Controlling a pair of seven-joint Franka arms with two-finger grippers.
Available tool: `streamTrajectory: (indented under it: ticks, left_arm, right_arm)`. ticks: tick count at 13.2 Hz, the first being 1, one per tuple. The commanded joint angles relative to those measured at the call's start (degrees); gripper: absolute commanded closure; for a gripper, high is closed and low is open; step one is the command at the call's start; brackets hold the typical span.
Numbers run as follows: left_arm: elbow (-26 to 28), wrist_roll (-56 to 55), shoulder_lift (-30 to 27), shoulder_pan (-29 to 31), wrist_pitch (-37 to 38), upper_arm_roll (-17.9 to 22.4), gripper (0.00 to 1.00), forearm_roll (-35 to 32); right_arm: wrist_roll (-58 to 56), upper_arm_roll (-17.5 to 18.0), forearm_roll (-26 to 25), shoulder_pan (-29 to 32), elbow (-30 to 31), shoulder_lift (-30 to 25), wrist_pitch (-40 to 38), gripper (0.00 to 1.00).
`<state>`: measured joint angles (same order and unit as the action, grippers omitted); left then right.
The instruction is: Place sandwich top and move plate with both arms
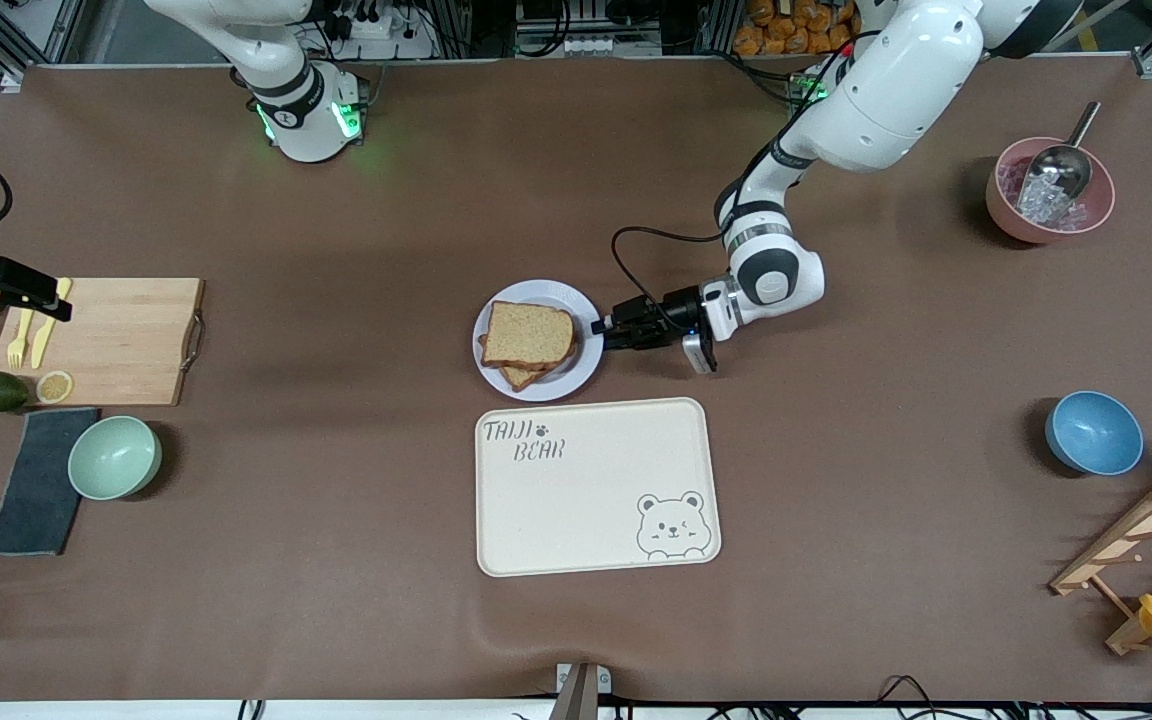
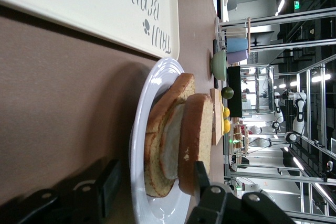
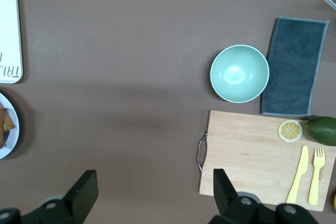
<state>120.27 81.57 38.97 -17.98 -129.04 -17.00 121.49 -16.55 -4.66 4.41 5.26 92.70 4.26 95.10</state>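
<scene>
The sandwich top (image 1: pixel 528 333), a light-brown bread slice with a darker crust, lies on a stacked sandwich on the round pale plate (image 1: pixel 578 372) in the middle of the table. In the left wrist view the top slice (image 2: pixel 197 135) rests over the lower bread on the plate (image 2: pixel 140 129). My left gripper (image 1: pixel 601 328) sits level at the plate's edge toward the left arm's end. It is open (image 2: pixel 155 182), with one finger (image 2: pixel 109 182) under the rim and the other (image 2: pixel 200 174) above it by the crust. My right gripper (image 1: pixel 54 303) hangs open (image 3: pixel 155 192) over the wooden cutting board's edge.
A cream bear tray (image 1: pixel 596 490) lies just nearer the camera than the plate. The cutting board (image 1: pixel 126 340), green bowl (image 1: pixel 114 457) and dark cloth (image 1: pixel 36 480) sit at the right arm's end. A blue bowl (image 1: pixel 1093 432), pink bowl (image 1: pixel 1049 190) and wooden rack (image 1: pixel 1146 540) stand at the left arm's end.
</scene>
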Motion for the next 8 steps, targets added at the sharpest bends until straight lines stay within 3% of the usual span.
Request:
streamTrajectory:
  ticks: [1,4,8]
  left_arm:
    - [-2.0,3.1,2.1,-1.3,0.3,-0.1,0.48,2.3]
    - [-2.9,4.0,3.4,-1.4,0.3,-0.1,0.61,2.3]
    - [-3.0,6.3,3.5,-1.4,0.3,-0.1,1.00,2.3]
  right_arm:
    - [-0.3,0.4,-1.2,0.3,4.3,-3.3,2.0,0.03]
    - [0.6,0.4,-1.2,0.1,5.3,-3.9,2.9,0.04]
    - [0.6,0.5,-1.4,-0.1,5.4,-4.4,2.8,0.03]
